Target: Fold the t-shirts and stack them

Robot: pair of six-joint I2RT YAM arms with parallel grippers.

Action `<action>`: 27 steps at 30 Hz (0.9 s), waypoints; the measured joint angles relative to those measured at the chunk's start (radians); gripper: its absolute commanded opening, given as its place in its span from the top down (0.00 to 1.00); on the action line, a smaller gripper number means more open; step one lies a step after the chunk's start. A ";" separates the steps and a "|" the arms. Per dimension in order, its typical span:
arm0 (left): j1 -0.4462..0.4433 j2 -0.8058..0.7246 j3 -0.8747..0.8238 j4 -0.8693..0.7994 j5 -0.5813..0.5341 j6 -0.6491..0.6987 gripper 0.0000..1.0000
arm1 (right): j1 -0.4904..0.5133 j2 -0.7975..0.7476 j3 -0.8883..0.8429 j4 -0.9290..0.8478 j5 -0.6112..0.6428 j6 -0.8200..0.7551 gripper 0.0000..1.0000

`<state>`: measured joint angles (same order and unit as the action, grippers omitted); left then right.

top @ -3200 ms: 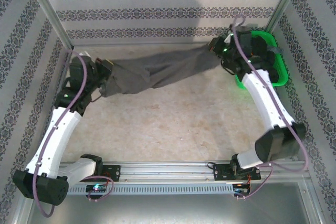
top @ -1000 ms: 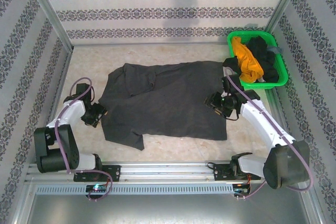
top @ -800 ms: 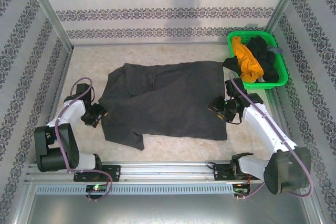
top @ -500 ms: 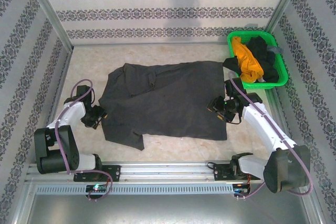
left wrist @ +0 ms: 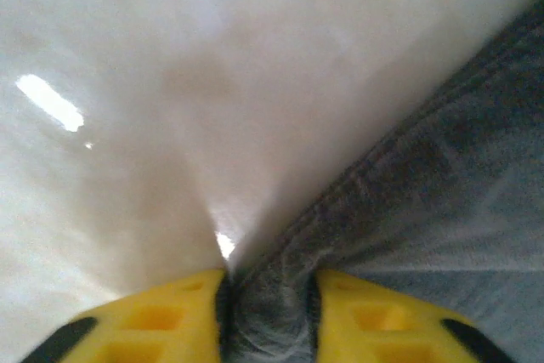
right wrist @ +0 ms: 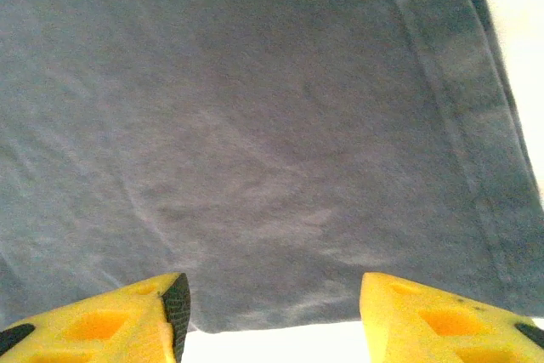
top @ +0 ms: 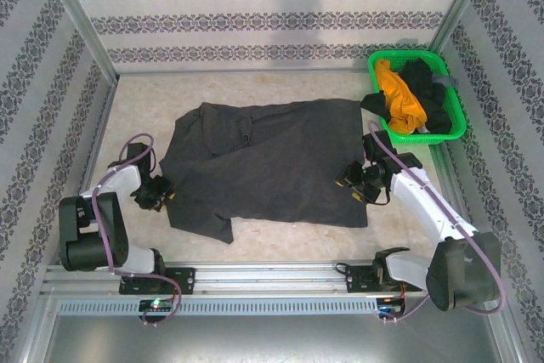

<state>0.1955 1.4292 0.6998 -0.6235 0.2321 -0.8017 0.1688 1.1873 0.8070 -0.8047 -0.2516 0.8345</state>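
Observation:
A large charcoal-grey t-shirt (top: 263, 163) lies spread flat on the middle of the table. My left gripper (top: 158, 195) sits low at its left edge. In the left wrist view the yellow fingers (left wrist: 170, 312) are closing on a bunched fold of the grey cloth (left wrist: 442, 193); my left gripper (left wrist: 268, 316) is not yet shut on it. My right gripper (top: 352, 181) hovers at the shirt's right edge. Seen from the right wrist, my right gripper (right wrist: 272, 320) is open, with flat grey cloth (right wrist: 255, 142) below and nothing between the fingers. A mustard-yellow t-shirt (top: 399, 98) and a black t-shirt (top: 427, 84) lie heaped in the basket.
The bright green mesh basket (top: 456, 121) stands in the far right corner, against the patterned walls. Bare pale tabletop (top: 255, 91) surrounds the shirt. A metal rail (top: 272, 276) runs along the near edge between the arm bases.
The left gripper is closing onto the shirt's left edge and has shifted down and nearer. The right gripper has moved down and much nearer, to the shirt's right edge. The shirt now lies flat.

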 measured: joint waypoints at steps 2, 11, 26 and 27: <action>-0.012 -0.001 0.001 0.009 0.000 -0.005 1.00 | -0.010 -0.011 -0.010 -0.030 0.021 0.018 0.41; -0.063 -0.101 0.081 0.057 0.014 -0.047 1.00 | -0.085 -0.134 -0.136 -0.131 0.093 0.131 0.40; -0.064 -0.165 0.122 0.051 0.015 -0.078 1.00 | -0.101 -0.043 -0.304 0.026 0.085 0.264 0.53; -0.064 -0.166 0.122 0.051 0.016 -0.078 1.00 | -0.101 -0.032 -0.304 0.024 0.087 0.271 0.55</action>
<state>0.1318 1.2629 0.8219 -0.5724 0.2478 -0.8799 0.0673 1.1553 0.5034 -0.7803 -0.1646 1.1057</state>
